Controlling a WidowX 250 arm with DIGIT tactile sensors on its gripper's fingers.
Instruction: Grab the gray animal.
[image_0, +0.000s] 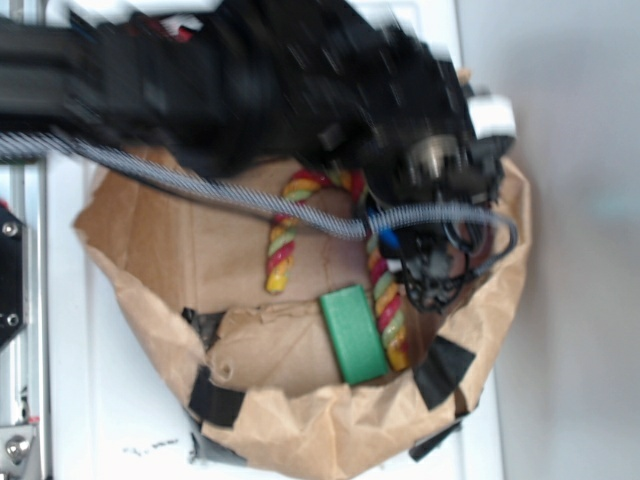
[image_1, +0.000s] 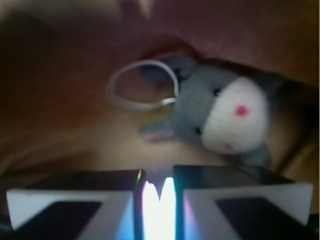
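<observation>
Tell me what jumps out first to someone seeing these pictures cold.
In the wrist view, the gray animal fills the upper right, its white cord loop to its left, above the gripper. In the exterior view, a striped rope arch and a green block lie on crumpled brown paper.

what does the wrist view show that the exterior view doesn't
Only the wrist view shows the gray animal, with its cream face and white cord loop, lying just beyond the gripper, whose fingers sit close together, holding nothing. Only the exterior view shows the striped rope arch, the green block and the robot arm overhead; the arm hides the animal there. Both show the crumpled brown paper underneath.
</observation>
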